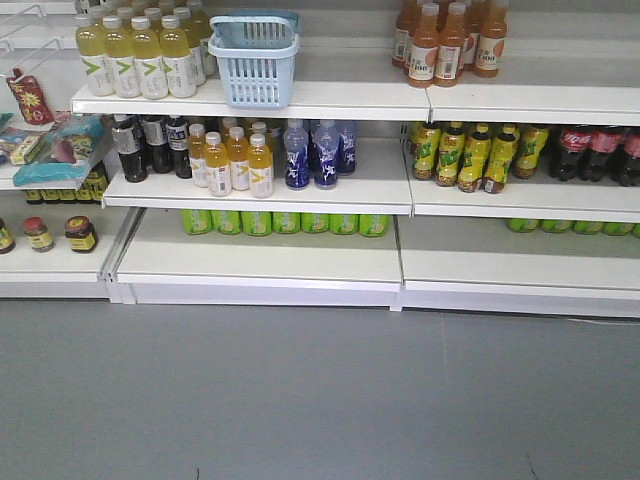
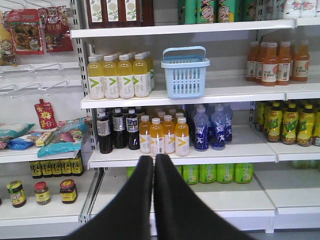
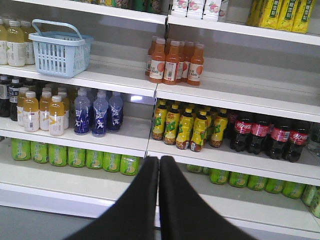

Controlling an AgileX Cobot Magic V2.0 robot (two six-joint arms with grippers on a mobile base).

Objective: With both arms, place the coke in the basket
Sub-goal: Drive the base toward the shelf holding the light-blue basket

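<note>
Just right of the pale yellow drinks [image 1: 135, 55], the basket [image 1: 254, 62] stood upright on the upper shelf [image 1: 350, 95] (orange bottles [image 1: 450, 40] farther right) — and the left gripper [image 2: 153, 159] and right gripper [image 3: 158, 160] each had jaws pressed together, holding nothing.

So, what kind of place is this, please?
Probably a supermarket drinks aisle: long white shelves carry rows of orange plastic juice bottles, a light blue slotted plastic shopping basket stands among them, and red snack packets hang on hooks.
</note>
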